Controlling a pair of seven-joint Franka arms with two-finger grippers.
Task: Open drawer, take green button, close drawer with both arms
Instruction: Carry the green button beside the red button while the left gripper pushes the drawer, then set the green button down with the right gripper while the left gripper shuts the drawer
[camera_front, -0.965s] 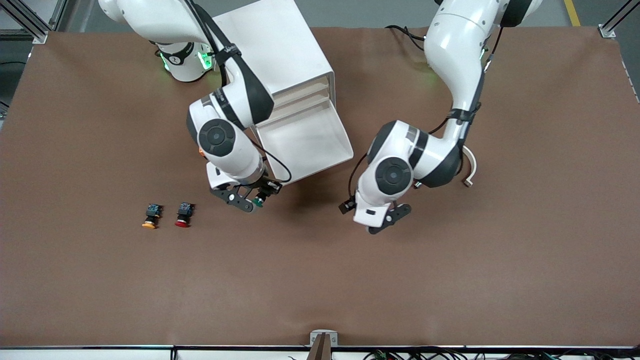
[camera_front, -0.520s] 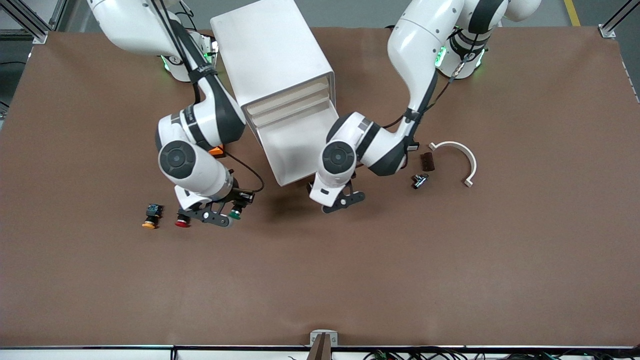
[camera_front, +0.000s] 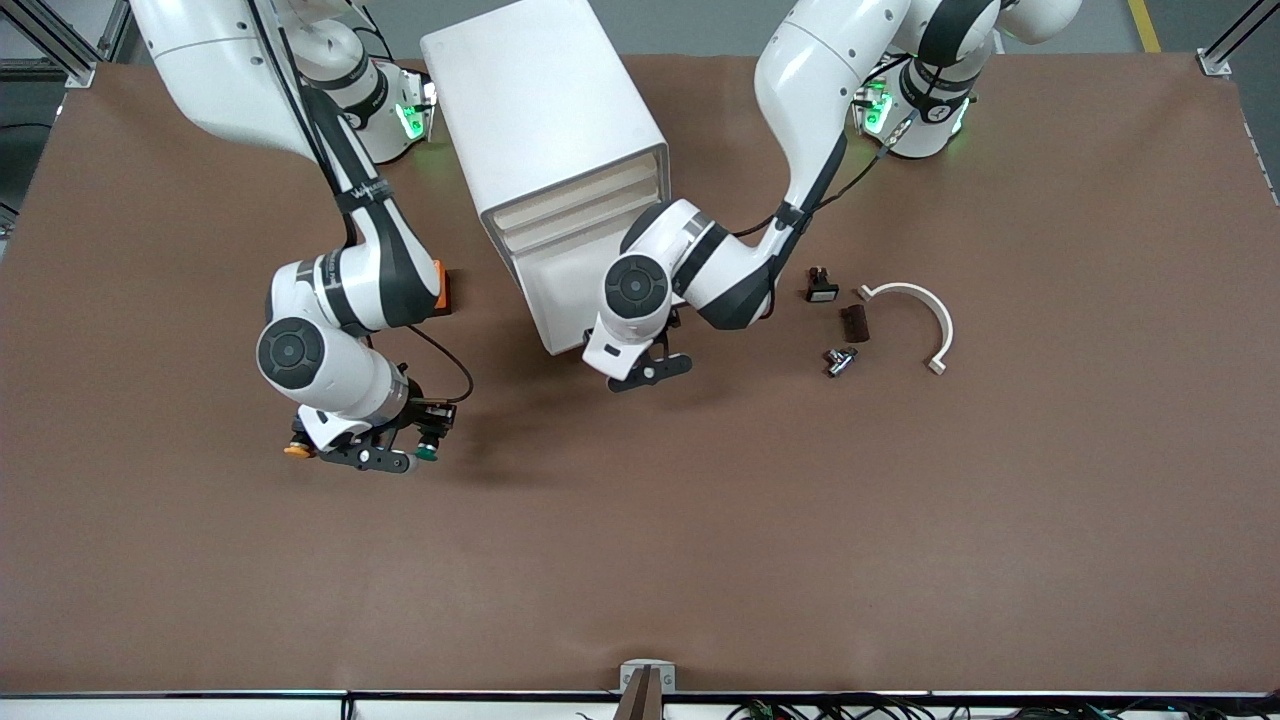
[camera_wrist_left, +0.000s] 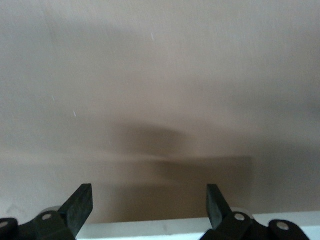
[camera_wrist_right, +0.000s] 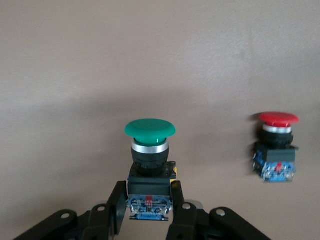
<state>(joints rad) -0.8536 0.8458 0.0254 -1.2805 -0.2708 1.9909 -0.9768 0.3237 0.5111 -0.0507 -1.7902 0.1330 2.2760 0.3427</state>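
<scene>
My right gripper (camera_front: 405, 447) is shut on the green-capped button (camera_front: 427, 453), holding it low over the table beside the orange-capped one (camera_front: 296, 451). In the right wrist view the fingers (camera_wrist_right: 114, 207) clamp the button's black-and-blue body (camera_wrist_right: 150, 192), and the red-capped button (camera_wrist_right: 276, 145) stands on the table nearby. The drawer (camera_front: 548, 300), the lowest in the white cabinet (camera_front: 540, 100), is partly pulled out. My left gripper (camera_front: 650, 368) is open at the drawer's front. In the left wrist view the white front rim (camera_wrist_left: 150, 227) lies between the spread fingers of the left gripper (camera_wrist_left: 147, 200).
Toward the left arm's end lie a white curved piece (camera_front: 925, 310), a dark brown block (camera_front: 853, 322), a small metal part (camera_front: 838, 360) and a small black part (camera_front: 820, 288). The brown mat (camera_front: 700, 550) covers the table.
My right gripper carried the green button away from the drawer to beside the orange and red buttons. My left gripper swung over to the drawer's front, and the drawer now sticks out less.
</scene>
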